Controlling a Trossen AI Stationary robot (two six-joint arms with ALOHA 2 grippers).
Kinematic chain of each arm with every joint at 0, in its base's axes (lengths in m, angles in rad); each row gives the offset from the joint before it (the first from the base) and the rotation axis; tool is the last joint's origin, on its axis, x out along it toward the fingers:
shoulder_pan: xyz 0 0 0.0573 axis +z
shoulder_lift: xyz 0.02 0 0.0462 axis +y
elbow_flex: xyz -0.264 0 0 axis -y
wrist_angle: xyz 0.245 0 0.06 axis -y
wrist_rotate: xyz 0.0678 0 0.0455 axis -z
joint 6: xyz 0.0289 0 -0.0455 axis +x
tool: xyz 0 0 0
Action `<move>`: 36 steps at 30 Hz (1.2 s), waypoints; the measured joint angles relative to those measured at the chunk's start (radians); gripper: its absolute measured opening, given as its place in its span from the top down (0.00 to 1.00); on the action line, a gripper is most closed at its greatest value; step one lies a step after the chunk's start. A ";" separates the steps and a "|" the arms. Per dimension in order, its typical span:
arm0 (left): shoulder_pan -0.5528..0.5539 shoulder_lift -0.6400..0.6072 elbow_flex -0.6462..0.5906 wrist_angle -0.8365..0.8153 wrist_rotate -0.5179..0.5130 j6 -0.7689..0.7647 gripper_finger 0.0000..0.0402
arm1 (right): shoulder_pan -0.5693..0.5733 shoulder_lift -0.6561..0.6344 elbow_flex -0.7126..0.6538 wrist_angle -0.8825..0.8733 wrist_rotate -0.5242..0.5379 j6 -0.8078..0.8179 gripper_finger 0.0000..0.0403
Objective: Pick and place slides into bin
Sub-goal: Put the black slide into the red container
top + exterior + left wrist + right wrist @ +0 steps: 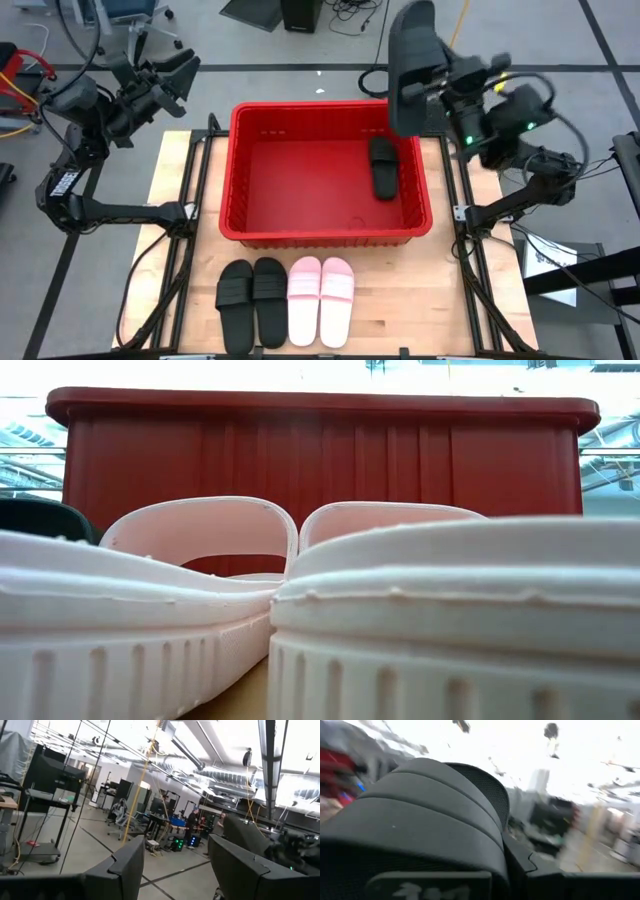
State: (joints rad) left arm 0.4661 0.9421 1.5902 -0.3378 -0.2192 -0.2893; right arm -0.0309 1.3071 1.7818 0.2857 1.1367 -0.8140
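The red bin (240, 170) stands mid-table with one black slide (383, 167) lying on its floor at the right. My right gripper (434, 88) is shut on another black slide (410, 60), raised high over the bin's far right corner. This slide's strap fills the right wrist view (435, 810). Two black slides (252, 303) and two pink slides (322, 300) lie side by side on the table in front of the bin. My left gripper (188, 68) is open and empty, off the table's far left corner; its fingers stand apart in the left wrist view (175, 870). My right gripper holds the black slide by its long edge (424, 86), coming at it level from the table's right side. The fingers show at the bottom of the right wrist view, but the kind of hold cannot be told. The slide is lifted clear, well above the bin's rim.
In the low view the pink slides (400, 610) fill the foreground, with the bin's near wall (320, 460) behind them and a black slide (35, 518) at the left. Bare wooden table (450, 290) lies to the right of the pink pair.
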 joint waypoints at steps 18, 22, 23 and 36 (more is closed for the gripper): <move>0.000 -0.025 0.000 -0.005 0.000 0.101 0.47 | -0.353 0.336 0.496 -1.151 -0.466 0.767 0.99; 0.000 -0.034 0.000 -0.006 -0.001 0.121 0.47 | -0.321 0.365 0.497 -1.358 -0.364 0.883 0.99; 0.000 -0.036 0.000 -0.006 -0.001 0.124 0.47 | -0.314 0.372 0.497 -1.401 -0.358 0.912 0.99; 0.000 -0.041 0.001 -0.009 -0.010 0.133 0.47 | -0.215 0.361 0.269 -1.567 -0.356 1.139 0.99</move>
State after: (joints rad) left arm 0.4664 0.9009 1.5913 -0.3470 -0.2287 -0.1565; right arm -0.2463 1.6677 2.0513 -1.2809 0.7810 0.3245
